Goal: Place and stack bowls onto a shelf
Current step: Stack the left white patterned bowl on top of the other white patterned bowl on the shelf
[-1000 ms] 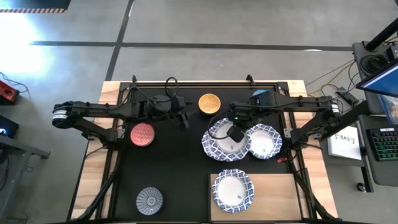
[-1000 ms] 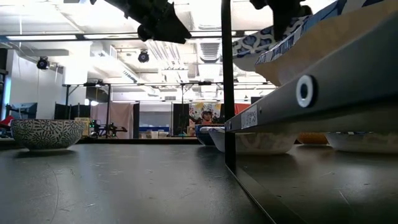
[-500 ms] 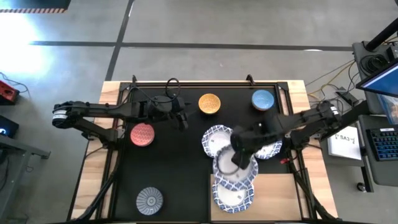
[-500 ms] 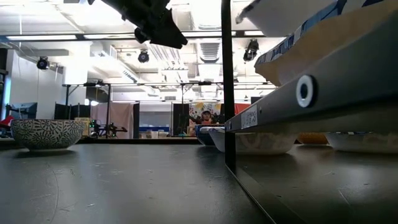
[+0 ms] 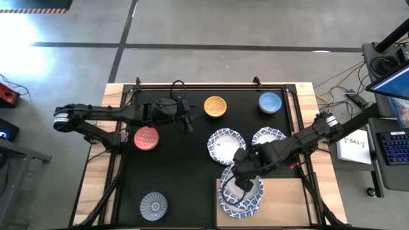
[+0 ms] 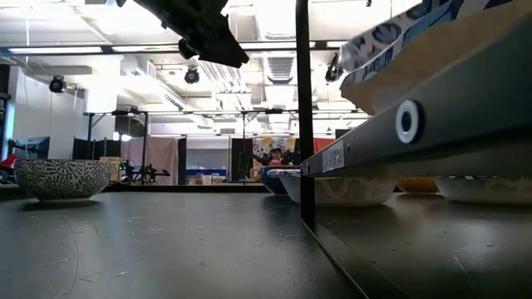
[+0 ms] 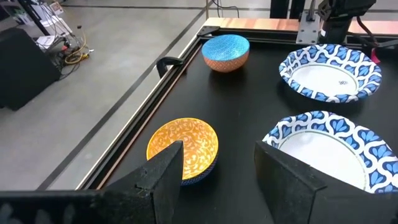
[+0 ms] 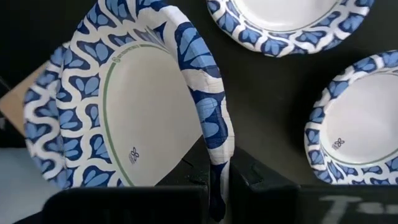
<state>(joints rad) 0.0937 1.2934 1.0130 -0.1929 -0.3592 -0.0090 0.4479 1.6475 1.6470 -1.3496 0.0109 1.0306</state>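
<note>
My right gripper [image 5: 238, 184] [image 8: 217, 186] is shut on a white bowl with a blue patterned rim [image 8: 143, 106], over another such bowl [image 5: 241, 202] that stands on the light-wood shelf [image 5: 281, 204]. Two more white-and-blue bowls [image 5: 224, 145] [image 5: 268, 136] stand on the black mat. An orange bowl [image 5: 215, 106], a blue one [image 5: 270, 102], a pink one [image 5: 146, 138] and a grey-striped one [image 5: 153, 206] also stand there. My left gripper [image 5: 186, 121] [image 7: 219, 152] hangs open above the mat, left of the orange bowl. My right gripper pinches the bowl's rim [image 8: 214, 155], one finger inside the bowl and one outside. The fingers come from above, pointing down. The bowl hangs tilted beside the fingers, above the shelf's bowl; whether the two bowls touch I cannot tell.
A metal frame [image 5: 211, 86] runs round the black mat [image 5: 185, 179]; its upright post [image 6: 303, 108] shows in the low view. The shelf has bare wood to the right of its bowl. A desk with a keyboard [image 5: 393, 150] stands beyond the table's right edge.
My right gripper has swung from the middle of the mat toward the table's near edge and somewhat down, carrying the white-and-blue bowl. The bowl now hangs over the one on the shelf. The gripper has stayed shut on the rim.
</note>
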